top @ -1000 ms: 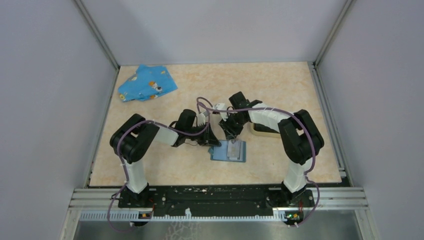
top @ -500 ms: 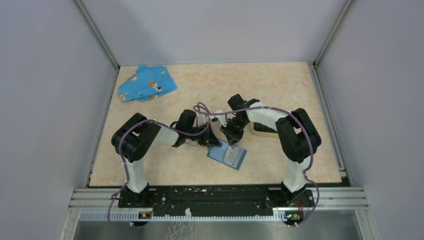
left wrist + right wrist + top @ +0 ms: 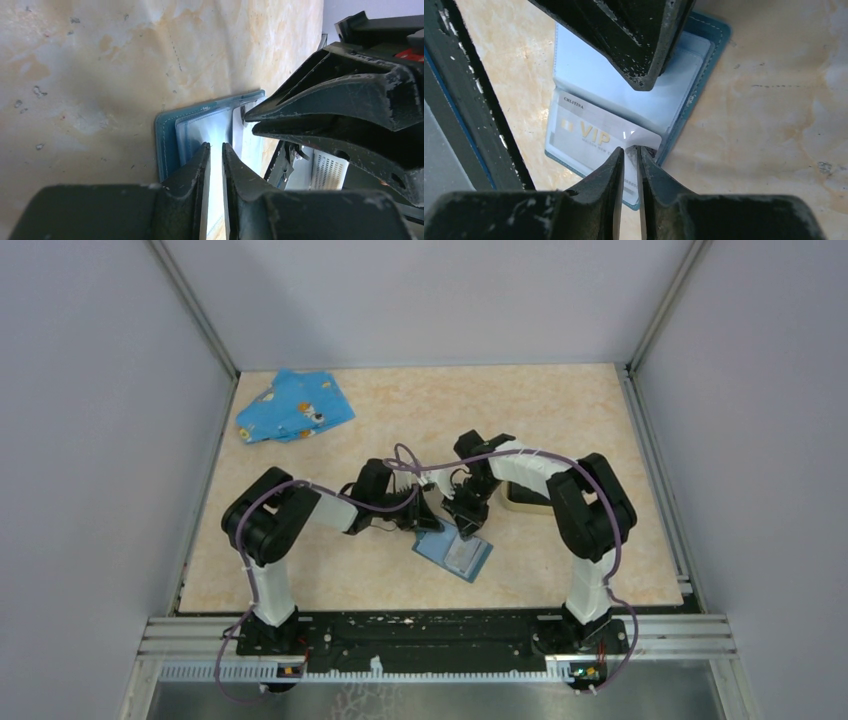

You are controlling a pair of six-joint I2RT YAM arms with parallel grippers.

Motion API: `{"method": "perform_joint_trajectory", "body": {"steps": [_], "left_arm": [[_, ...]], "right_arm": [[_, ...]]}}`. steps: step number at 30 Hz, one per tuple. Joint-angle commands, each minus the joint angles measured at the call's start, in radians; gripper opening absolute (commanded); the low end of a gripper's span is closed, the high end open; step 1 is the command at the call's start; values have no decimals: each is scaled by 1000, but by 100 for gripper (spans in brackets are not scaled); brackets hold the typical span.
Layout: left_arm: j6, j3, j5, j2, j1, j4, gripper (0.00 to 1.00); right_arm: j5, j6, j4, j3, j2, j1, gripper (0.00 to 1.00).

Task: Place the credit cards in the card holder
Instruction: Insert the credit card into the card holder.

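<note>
Here, the right gripper [image 3: 629, 150] pinches a white, gold-lettered VIP card [image 3: 589, 132] — the left gripper [image 3: 215, 147] nips the blue case [image 3: 166, 150]; tan-rimmed tray at two o'clock.

Centre frame crowded: left gripper [image 3: 428, 523] and right gripper [image 3: 468, 530], pinching card [image 3: 589, 132], nearly touch over case [image 3: 458, 558]; no passage between. Cloth [image 3: 293, 407] blocks upper left. Right arm overhangs tray [image 3: 528, 503]. Table [image 3: 600, 420] upper right open.

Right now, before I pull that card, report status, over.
Right gripper shut on the VIP card, card lying in the blue case. Left gripper shut on the clear sleeve. Tray partly hidden behind right arm.
</note>
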Motion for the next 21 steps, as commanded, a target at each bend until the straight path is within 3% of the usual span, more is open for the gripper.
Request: {"method": "perform_joint_trajectory", "body": {"steps": [1,6,15,21], "left_arm": [[26,-11,-14,-57,-5,2,21],[37,-7,-18,-71,-7,-16,21],[19,-2,-13,2,-22,12,19],[20,-6,-23,27,-22,12,18]], "right_arm": [[-90,-29,2,43,-49,-2,18],[-7,59,185,-40,-143,-12,22],[39,59,182,-36,-54,47,26],[55,-6,114,-26,-40,60,22]]}}
